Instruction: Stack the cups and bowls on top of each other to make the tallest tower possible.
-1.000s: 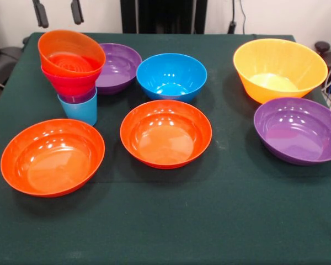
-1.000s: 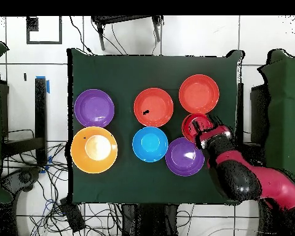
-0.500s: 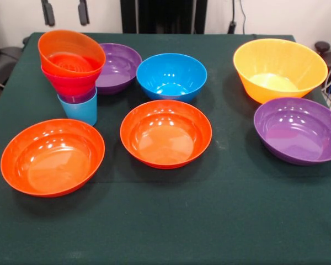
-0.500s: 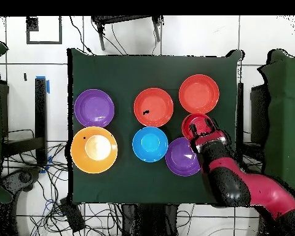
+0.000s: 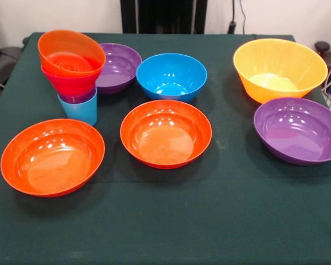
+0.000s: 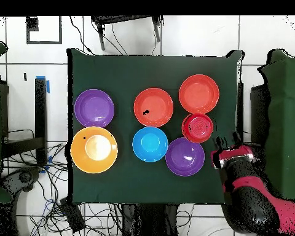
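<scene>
Tower (image 5: pixel 71 74) up near table (image 5: pixel 209 221) side, four pieces, gripper (image 6: pixel 231 145) off to the side.

Stack order from bottom: light blue cup (image 5: pixel 80 110), purple cup (image 5: pixel 77 97), pink bowl (image 5: pixel 70 84), small orange bowl (image 5: pixel 70 52) tilted on top. Loose on cloth: blue bowl (image 5: pixel 171 75), two orange-red bowls (image 5: pixel 52 156) (image 5: pixel 165 132), two purple bowls (image 5: pixel 298 130) (image 5: pixel 119 67), yellow-orange bowl (image 5: pixel 279 69). Gripper clear of tower near table edge, empty; jaws open.
</scene>
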Tool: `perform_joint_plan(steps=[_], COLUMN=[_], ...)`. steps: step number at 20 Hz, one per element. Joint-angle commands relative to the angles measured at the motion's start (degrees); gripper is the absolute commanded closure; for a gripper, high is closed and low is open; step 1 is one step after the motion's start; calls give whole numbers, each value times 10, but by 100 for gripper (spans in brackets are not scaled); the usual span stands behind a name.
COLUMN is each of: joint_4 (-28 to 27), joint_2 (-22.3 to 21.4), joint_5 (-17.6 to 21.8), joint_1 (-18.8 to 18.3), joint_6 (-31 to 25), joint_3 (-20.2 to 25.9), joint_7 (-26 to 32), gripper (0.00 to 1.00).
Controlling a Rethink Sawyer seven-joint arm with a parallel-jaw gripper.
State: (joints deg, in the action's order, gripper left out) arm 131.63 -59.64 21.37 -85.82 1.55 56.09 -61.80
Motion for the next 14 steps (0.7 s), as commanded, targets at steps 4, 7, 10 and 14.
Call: perform_joint_plan(steps=[4,7,10,14], joint_4=[84,100,118,143], joint_2=[-61,-49,-53,-60], joint_5=[-30,-9,-5,-7], joint_1=[11,36,52,61], joint_6=[-46,3,31,56], joint_3=[38,-13,-42,-61], joint_7=[-107,-126,-140,-149], gripper=[0,0,0,0])
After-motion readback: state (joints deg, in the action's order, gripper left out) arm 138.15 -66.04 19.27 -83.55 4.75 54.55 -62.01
